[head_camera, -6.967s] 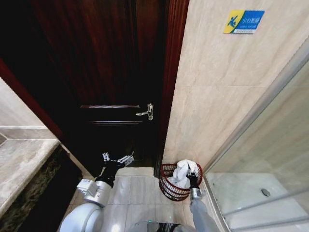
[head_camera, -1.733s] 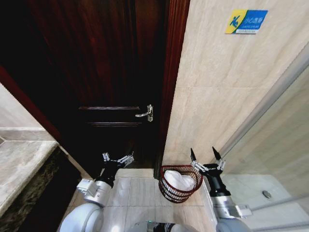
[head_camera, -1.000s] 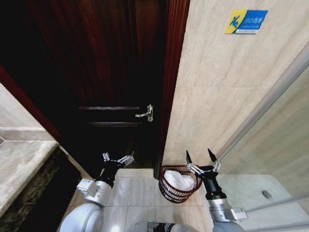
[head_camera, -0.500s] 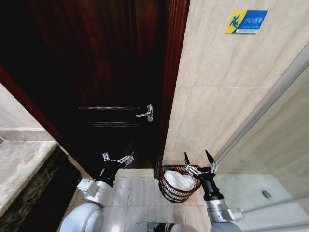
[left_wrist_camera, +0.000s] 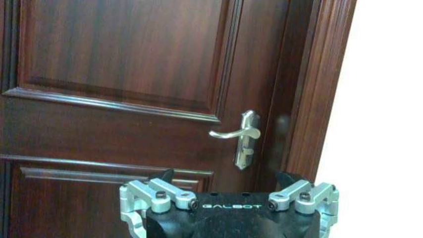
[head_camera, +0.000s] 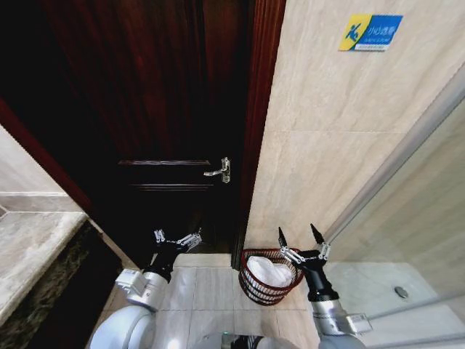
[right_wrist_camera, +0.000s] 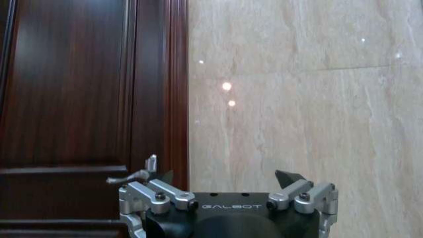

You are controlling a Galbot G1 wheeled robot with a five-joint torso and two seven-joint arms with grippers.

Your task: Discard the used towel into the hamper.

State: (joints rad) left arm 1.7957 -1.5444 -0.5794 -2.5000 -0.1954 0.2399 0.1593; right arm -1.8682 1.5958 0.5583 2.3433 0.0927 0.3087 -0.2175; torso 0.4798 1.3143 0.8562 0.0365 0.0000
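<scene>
The hamper [head_camera: 270, 275] stands on the floor [head_camera: 211, 287] against the wall [head_camera: 327, 160], just right of the door frame [head_camera: 256, 131]. The towel [head_camera: 270, 272] lies inside it. The right gripper [head_camera: 298, 238], its 2 jaws spread, hangs just above the hamper's right rim. The left gripper [head_camera: 176, 238], jaws apart, sits well left of the hamper, before the door [head_camera: 145, 109], below the door handle [head_camera: 220, 169].

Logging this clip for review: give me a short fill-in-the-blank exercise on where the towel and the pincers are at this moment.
1. The white towel lies inside the ____.
2. The right pincer is raised beside the hamper with its fingers ____.
3. The left pincer points at the dark wooden ____.

Missing words: hamper; open; door
</scene>
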